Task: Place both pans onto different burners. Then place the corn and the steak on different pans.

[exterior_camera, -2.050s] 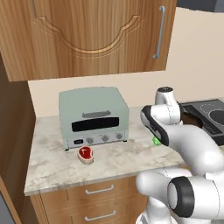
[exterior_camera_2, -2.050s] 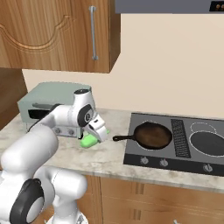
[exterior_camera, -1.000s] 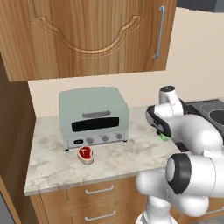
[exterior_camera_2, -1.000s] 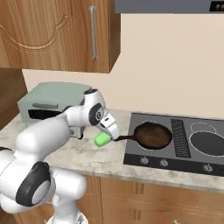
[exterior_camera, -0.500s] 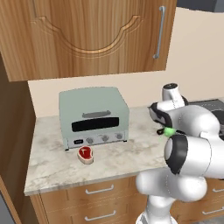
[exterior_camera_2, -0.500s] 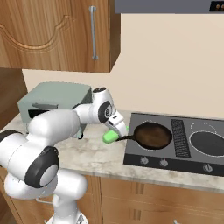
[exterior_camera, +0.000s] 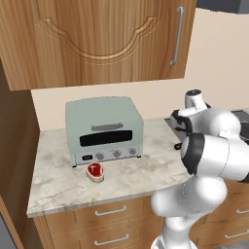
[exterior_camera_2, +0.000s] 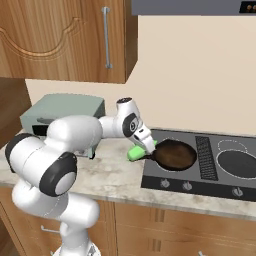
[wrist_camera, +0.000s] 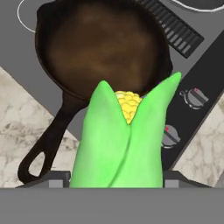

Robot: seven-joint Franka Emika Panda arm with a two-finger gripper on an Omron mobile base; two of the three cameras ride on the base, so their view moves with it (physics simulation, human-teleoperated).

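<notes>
My gripper (exterior_camera_2: 145, 143) is shut on the corn (exterior_camera_2: 135, 152), a bright green husked cob with yellow kernels showing at its tip (wrist_camera: 126, 139). The cob hangs low at the left edge of the cooktop (exterior_camera_2: 200, 182), just over the handle (wrist_camera: 46, 146) of the rusty brown skillet (exterior_camera_2: 175, 155). The skillet (wrist_camera: 103, 46) sits empty on the front left burner. A flatter dark grey pan (exterior_camera_2: 239, 163) rests on the right front burner. The steak (exterior_camera: 95, 172), red with a white bone mark, lies on the counter in front of the toaster oven.
A pale green toaster oven (exterior_camera: 104, 129) stands at the back of the marble counter (exterior_camera: 63, 187). Knobs (exterior_camera_2: 186, 186) line the cooktop's front edge, and a ribbed grille (exterior_camera_2: 205, 156) divides its middle. Wooden cabinets (exterior_camera: 97, 39) hang overhead.
The arm has swung right with the corn, carrying it from beside the toaster oven across the counter to the skillet's handle. The steak and both pans have stayed put.
</notes>
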